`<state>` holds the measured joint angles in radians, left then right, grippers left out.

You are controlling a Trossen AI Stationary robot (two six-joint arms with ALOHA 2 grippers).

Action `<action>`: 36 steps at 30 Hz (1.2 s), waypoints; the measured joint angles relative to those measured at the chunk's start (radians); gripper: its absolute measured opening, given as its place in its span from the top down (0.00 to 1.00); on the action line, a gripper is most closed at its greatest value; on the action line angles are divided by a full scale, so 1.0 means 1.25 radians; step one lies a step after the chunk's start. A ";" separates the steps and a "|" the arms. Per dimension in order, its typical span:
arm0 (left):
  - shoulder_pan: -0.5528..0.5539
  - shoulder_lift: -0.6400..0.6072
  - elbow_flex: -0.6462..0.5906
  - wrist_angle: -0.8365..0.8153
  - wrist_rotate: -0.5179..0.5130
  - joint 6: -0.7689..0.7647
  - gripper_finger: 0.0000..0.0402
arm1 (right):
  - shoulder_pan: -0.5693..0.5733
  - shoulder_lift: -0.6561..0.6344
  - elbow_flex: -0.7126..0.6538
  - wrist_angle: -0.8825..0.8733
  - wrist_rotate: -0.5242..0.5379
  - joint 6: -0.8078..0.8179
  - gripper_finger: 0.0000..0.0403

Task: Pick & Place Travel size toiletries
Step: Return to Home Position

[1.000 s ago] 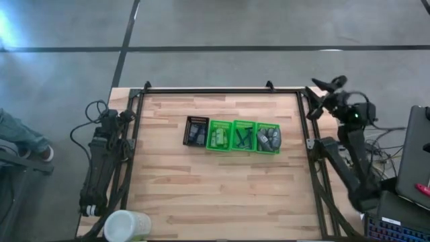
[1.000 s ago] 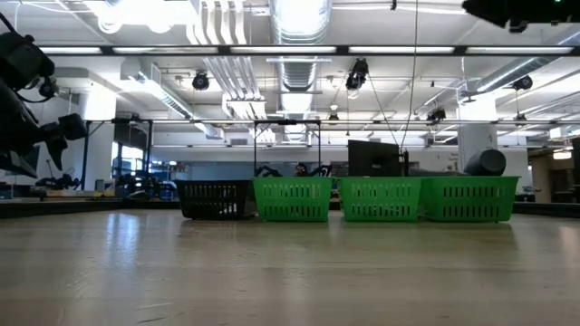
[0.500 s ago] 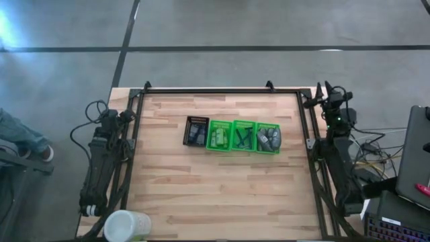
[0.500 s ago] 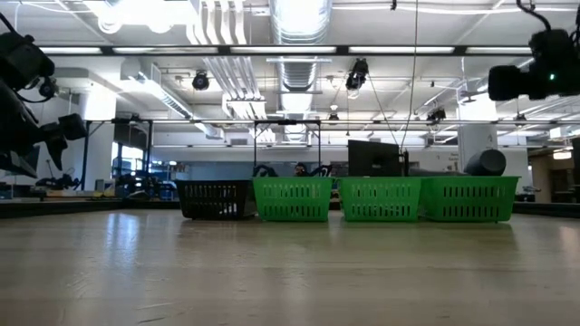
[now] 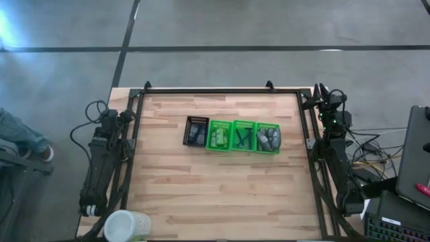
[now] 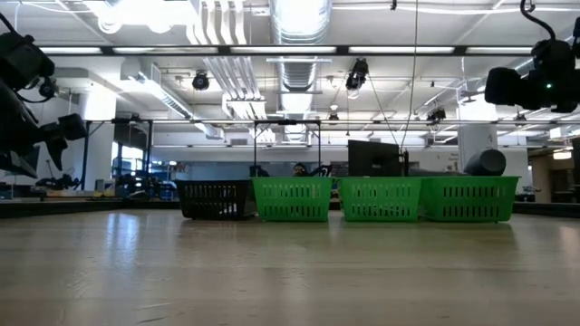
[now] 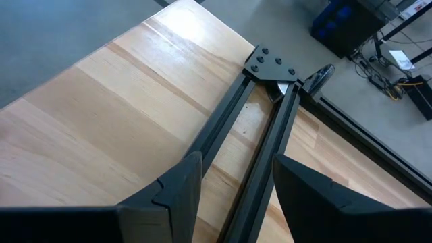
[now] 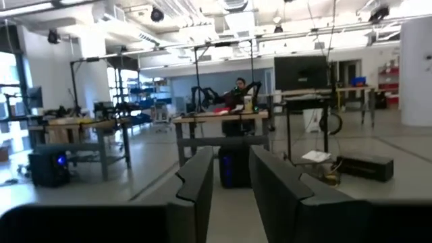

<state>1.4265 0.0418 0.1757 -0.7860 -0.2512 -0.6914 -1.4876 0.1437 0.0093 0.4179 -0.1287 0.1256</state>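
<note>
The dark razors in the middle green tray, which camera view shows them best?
The high view: it looks straight down into the middle green tray, so the dark razors show inside it. The low view shows only that tray's slotted wall, hiding them. Neither wrist view shows them.

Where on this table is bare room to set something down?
Bare table between the basket row and the near edge; a narrower strip up to the far rail; room at both row ends. Only that row is crowded.
</note>
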 joint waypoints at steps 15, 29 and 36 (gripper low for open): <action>0.000 0.000 0.000 0.000 0.000 0.000 0.54 | 0.000 0.094 0.000 -0.001 -0.001 -0.004 0.88; 0.000 0.000 0.000 0.000 0.000 0.000 0.54 | 0.000 0.112 0.000 -0.002 0.000 -0.004 0.88; 0.000 0.000 0.000 0.000 0.000 0.000 0.54 | 0.000 0.112 0.000 -0.002 0.000 -0.004 0.82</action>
<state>1.4265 0.0422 0.1757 -0.7859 -0.2512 -0.6914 -1.4879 0.2840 0.0090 0.4158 -0.1289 0.1207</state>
